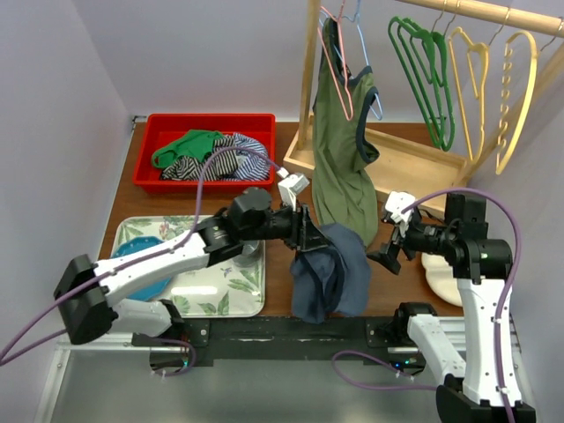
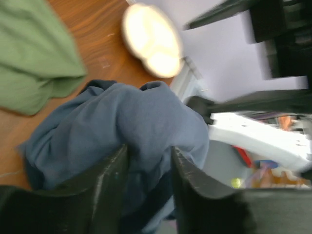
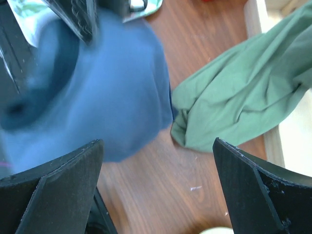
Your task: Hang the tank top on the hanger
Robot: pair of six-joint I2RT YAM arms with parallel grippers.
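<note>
My left gripper (image 1: 306, 240) is shut on a bunch of the navy-blue tank top (image 1: 331, 275) and holds it above the table's front middle, so the cloth hangs down crumpled. In the left wrist view the cloth (image 2: 122, 122) fills the gap between my jaws (image 2: 148, 152). No print shows on it. My right gripper (image 1: 389, 253) is open and empty, just right of the tank top. In the right wrist view (image 3: 157, 145) the blue cloth (image 3: 102, 87) is ahead to the left. The thin mustard-yellow hanger (image 1: 470, 88) hangs on the wooden rail at the back right, far from both grippers.
An olive tank top (image 1: 344, 154) on a light-blue hanger hangs just behind the navy one. Green hangers (image 1: 425, 75) and a holed yellow hanger (image 1: 522, 97) share the rail. A red bin of clothes (image 1: 159, 132), a floral tray (image 1: 225, 286) and a cream dish (image 1: 441, 275) are on the table.
</note>
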